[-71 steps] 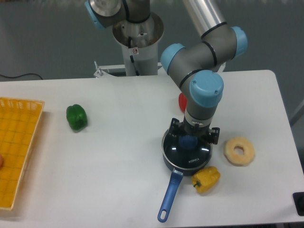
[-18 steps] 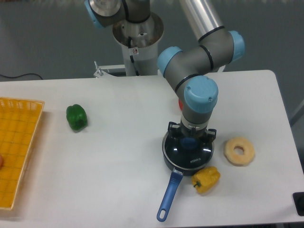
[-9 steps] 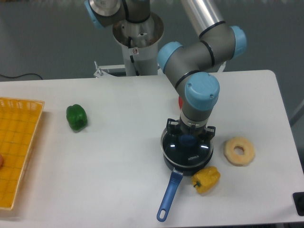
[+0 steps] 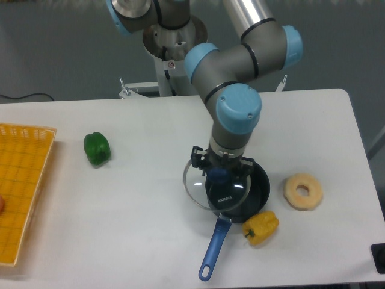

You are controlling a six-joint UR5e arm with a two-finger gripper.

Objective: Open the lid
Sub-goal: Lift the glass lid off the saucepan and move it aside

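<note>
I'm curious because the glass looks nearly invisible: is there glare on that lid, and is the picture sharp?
In the single camera view, the lid shows mainly as a thin bright rim, with a few small white reflections on the glass near the blue knob under the gripper; the table is evenly lit with soft, faint shadows; nothing looks noticeably blurred.

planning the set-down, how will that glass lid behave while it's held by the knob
The lid is probably rigid but breakable, being clear glass with a thin metal rim. Gripped by the hand only at its blue knob, it may tilt or swing. Set on edge, its round shape could roll.
</note>
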